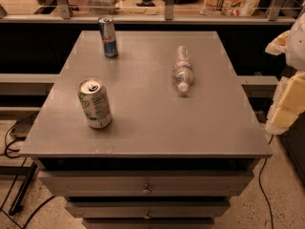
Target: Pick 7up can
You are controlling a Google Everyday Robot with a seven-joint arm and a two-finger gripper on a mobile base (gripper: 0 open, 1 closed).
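Observation:
The 7up can [95,103] stands upright on the front left part of the grey cabinet top [152,118]. It has a whitish-green label and a silver top with a pull tab. My gripper [284,109] is at the right edge of the view, beside and off the cabinet's right side, far from the can. It holds nothing that I can see.
A slim blue-and-silver can [108,36] stands at the back left. A clear plastic bottle [183,68] lies on its side right of centre. Drawers [146,187] are below the top. A railing and shelf [167,13] run behind. Cables lie on the floor at left.

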